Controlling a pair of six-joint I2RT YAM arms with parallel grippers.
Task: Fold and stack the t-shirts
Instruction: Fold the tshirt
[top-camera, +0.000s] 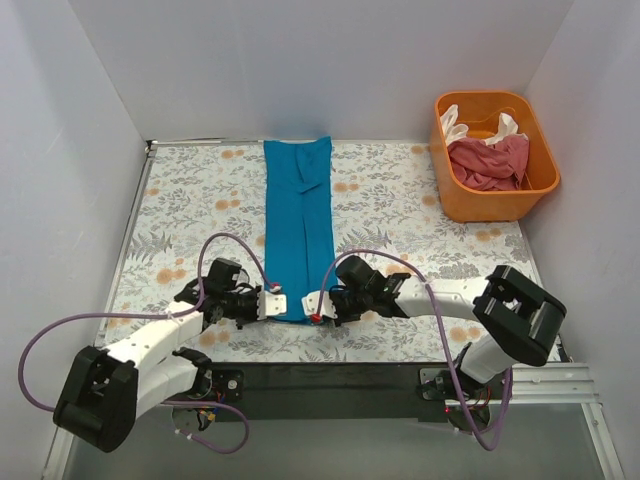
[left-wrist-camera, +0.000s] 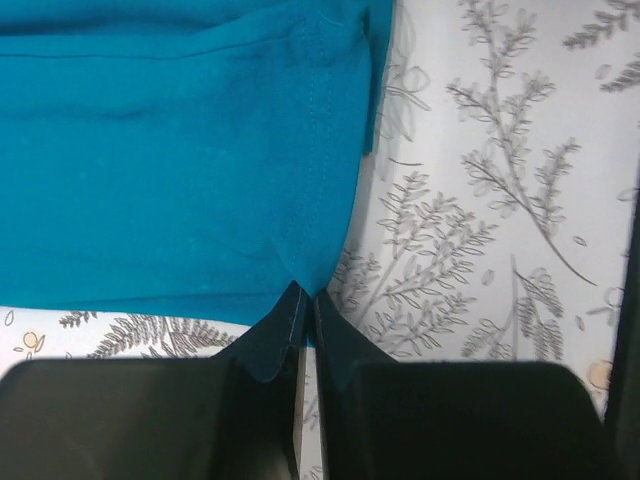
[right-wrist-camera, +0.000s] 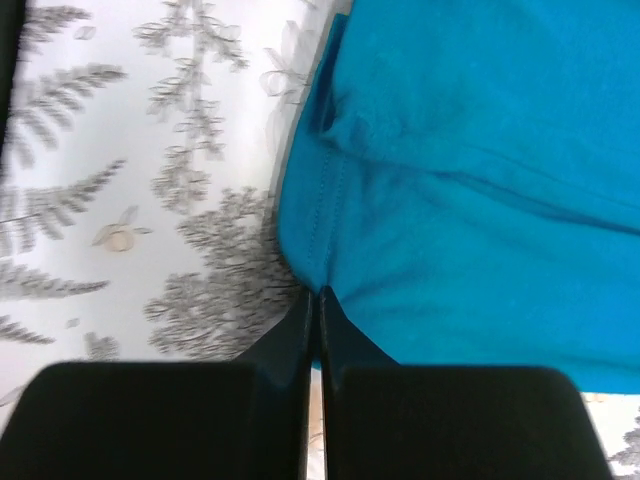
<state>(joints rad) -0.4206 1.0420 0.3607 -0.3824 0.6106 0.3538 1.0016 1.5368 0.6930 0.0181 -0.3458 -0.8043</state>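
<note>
Top external view shows the teal shirt lying on the table as a long strip straight away from me, and my left gripper and right gripper are both closed tight on its two near corners

- teal t-shirt: soft knit cloth, matt, fine stitched hem
- pink-red t-shirt: crumpled cloth, matt
- cream t-shirt: cloth, matt
- tub: orange plastic, smooth, slight sheen
- table cover: smooth sheet with printed fern and flower pattern, low sheen; cloth or vinyl, can't tell
- left gripper and right gripper: black, matt, plastic look
- arms: white shells, smooth, semi-gloss, black joints
- cables: purple, smooth sheath
- walls: white, matt, flat
</note>
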